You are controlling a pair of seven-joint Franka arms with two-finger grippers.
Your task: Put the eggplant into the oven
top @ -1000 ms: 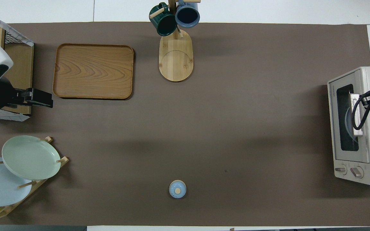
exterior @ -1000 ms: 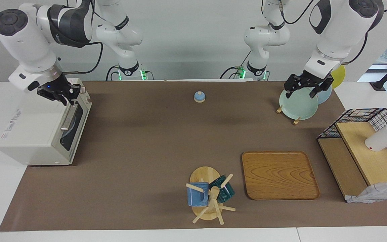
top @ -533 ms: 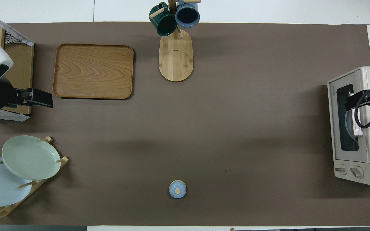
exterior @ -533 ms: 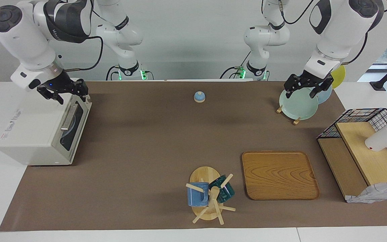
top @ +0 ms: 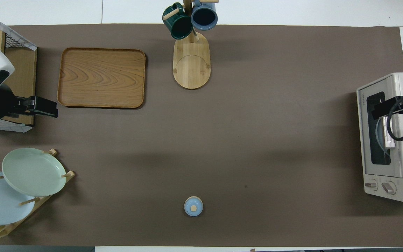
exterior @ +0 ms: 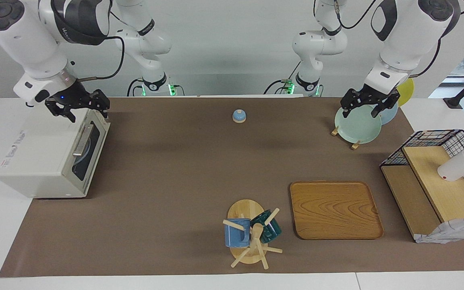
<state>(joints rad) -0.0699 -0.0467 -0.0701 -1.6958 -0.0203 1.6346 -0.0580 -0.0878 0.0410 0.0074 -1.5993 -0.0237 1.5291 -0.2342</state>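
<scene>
The cream-white oven [exterior: 42, 157] stands at the right arm's end of the table with its dark glass door shut and its bar handle [exterior: 82, 141] free. A curved pale rim of a plate shows through the glass [top: 379, 134]. The eggplant is hidden in both views. My right gripper [exterior: 88, 114] hangs open just above the oven's top edge by the door, touching nothing. My left gripper [exterior: 360, 113] hangs open over the mat between the plate rack and the tray at the left arm's end and holds nothing.
A rack with a green plate [exterior: 357, 125], a blue one and a yellow one stands near the left arm's base. A small blue bell [exterior: 239, 116], a wooden tray [exterior: 334, 209], a mug tree [exterior: 250, 233] and a wire shelf [exterior: 433, 181] are also on the brown mat.
My right gripper has opened, let go of the oven's handle and risen above the oven's top edge. The oven door stays shut. The left arm has not moved.
</scene>
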